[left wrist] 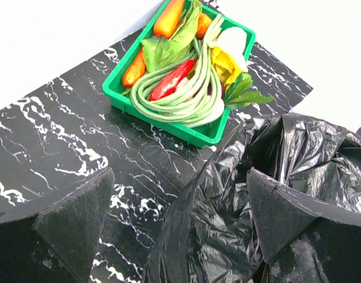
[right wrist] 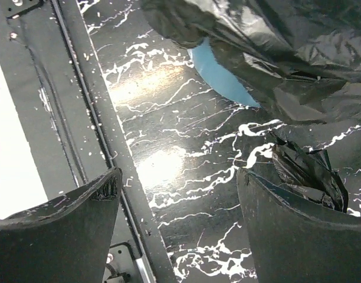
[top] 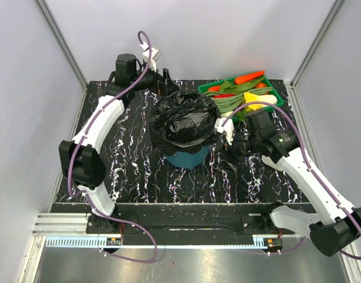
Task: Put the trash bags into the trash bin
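the trash bin (top: 188, 158) stands upright on the counter (top: 133, 171), mouth up, with a trash bag (top: 183, 121) draped over it. a second trash bag (right wrist: 307, 168) lies crumpled just beside the right tool (right wrist: 179, 177), which is spread and holds nothing. the left tool (left wrist: 177, 177) is spread at the draped bag's far edge.

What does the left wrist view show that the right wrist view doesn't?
Only the left wrist view shows the green vegetable tray, beyond the left gripper. Only the right wrist view shows a patch of the teal trash bin wall under the film, and a second, crumpled trash bag lying on the table beside the right gripper. Both show the black trash bag draped over the bin, the marbled table, and an open gripper.
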`<state>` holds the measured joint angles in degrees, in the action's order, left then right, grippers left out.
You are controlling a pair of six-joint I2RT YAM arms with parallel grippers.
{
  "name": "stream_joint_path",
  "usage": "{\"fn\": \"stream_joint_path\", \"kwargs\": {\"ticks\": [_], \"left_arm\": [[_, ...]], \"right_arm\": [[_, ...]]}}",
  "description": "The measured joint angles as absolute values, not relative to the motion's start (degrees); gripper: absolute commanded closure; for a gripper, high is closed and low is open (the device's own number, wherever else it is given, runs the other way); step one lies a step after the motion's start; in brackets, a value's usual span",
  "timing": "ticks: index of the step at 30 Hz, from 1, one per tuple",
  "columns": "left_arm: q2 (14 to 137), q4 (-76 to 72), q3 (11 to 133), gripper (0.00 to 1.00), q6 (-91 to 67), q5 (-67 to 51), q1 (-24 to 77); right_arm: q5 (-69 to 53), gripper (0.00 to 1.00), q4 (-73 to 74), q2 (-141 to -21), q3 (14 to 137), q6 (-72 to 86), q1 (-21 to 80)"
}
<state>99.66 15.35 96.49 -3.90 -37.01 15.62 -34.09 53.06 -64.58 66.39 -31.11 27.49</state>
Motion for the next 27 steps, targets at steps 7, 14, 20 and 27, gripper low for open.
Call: {"fn": "stream_joint_path", "kwargs": {"ticks": [7,14,20,27], "left_arm": [[104.14,18.46,103.70,0.01,-2.63,-41.41,15.25],[103.35,21.15,103.31,0.01,1.63,-41.82,14.70],[99.42,21.85,99.33,0.01,3.14,-40.51,13.89],[94.13,19.90,94.35,0.01,3.42,-39.81,12.64]], "right_arm": [[-29.50,0.17,56.60,-65.56,75.05,-25.96,27.49],[-22.02,0.17,56.47,-74.94,93.27,-16.21,27.49],[-15.59,0.22,55.13,-83.64,103.15,-6.09,27.14],[-10.39,0.32,55.53,-91.57,104.03,-1.02,27.09]]}}
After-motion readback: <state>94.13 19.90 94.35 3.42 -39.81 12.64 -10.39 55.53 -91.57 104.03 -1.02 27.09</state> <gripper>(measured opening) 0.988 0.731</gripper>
